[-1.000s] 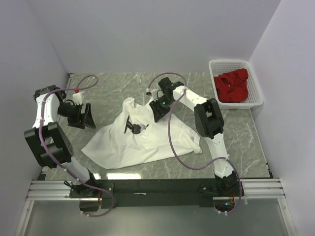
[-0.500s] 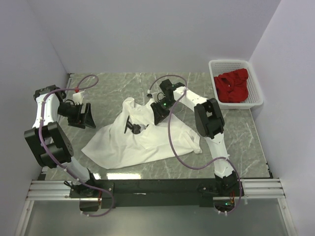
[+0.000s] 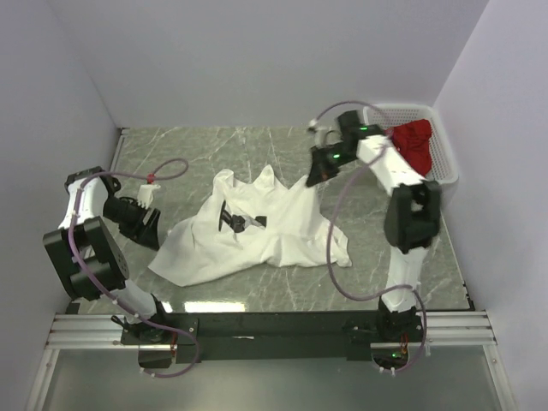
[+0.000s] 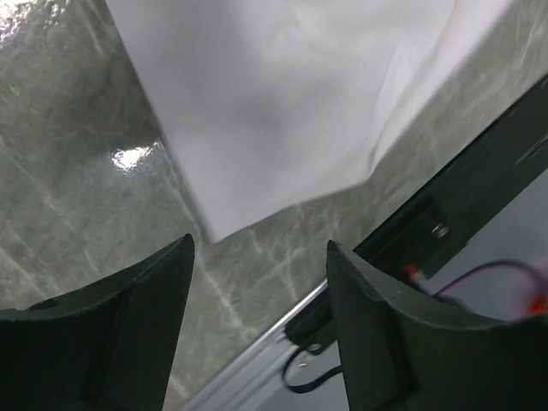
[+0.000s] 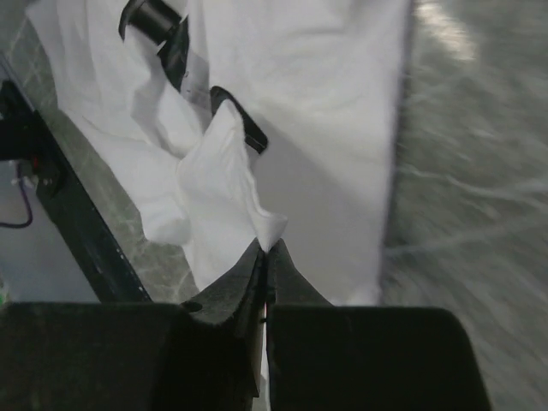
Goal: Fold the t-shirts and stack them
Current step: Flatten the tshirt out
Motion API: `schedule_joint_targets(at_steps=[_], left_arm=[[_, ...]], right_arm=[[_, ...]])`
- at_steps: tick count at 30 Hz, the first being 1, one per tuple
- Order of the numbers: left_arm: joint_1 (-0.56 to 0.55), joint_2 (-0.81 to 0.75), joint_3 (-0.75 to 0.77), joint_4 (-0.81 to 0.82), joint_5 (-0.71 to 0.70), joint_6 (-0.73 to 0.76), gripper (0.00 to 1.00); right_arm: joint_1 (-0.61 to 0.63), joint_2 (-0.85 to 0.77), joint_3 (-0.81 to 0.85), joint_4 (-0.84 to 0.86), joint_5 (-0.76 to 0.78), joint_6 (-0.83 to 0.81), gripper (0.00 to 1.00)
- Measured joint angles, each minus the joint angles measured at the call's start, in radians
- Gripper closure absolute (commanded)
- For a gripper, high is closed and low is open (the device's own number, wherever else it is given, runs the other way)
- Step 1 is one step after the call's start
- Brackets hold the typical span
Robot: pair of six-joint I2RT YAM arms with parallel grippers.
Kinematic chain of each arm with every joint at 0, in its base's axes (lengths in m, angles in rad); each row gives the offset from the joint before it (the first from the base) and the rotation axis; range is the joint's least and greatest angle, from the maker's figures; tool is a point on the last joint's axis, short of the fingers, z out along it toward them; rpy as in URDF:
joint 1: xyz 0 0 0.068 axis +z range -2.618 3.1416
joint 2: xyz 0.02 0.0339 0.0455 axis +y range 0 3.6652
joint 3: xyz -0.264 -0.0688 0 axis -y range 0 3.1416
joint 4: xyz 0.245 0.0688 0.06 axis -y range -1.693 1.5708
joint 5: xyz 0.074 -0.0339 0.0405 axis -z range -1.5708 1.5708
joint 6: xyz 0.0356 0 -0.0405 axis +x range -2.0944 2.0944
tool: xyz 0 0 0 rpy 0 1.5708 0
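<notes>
While in the right pincer [image 5: 264, 250], a tuft of white t-shirt [image 3: 257, 244].

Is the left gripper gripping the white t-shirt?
No: the left gripper is open and empty; the white t-shirt lies on the table beyond it.

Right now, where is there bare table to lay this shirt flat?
Bare marble: the far strip between the back wall and the white t-shirt, and the near strip between it and the front rail. Crowded: the left edge by the left end effector, far right by the basket and right end effector.
</notes>
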Motion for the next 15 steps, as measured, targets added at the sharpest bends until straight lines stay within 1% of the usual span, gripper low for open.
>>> schedule_joint_targets(at_steps=[4, 6, 8, 11, 13, 15], left_arm=[[0.045, -0.069, -0.029, -0.015, 0.025, 0.231, 0.30], [0.055, -0.080, -0.021, -0.021, 0.040, 0.319, 0.30], [0.055, -0.064, -0.008, -0.021, 0.054, 0.386, 0.30], [0.048, -0.044, -0.007, -0.006, 0.075, 0.498, 0.32], [0.030, -0.068, -0.045, 0.009, 0.079, 0.584, 0.33], [-0.010, -0.121, -0.117, 0.020, 0.079, 0.664, 0.37]], right_arm=[[-0.188, -0.203, -0.089, -0.011, 0.023, -0.047, 1.00], [-0.252, -0.268, -0.133, -0.021, 0.036, -0.081, 1.00], [-0.275, -0.301, -0.182, -0.038, 0.045, -0.104, 1.00], [-0.270, -0.311, -0.248, -0.062, 0.050, -0.124, 1.00], [-0.265, -0.307, -0.274, -0.075, 0.050, -0.124, 1.00], [-0.260, -0.306, -0.278, -0.087, 0.051, -0.124, 1.00]])
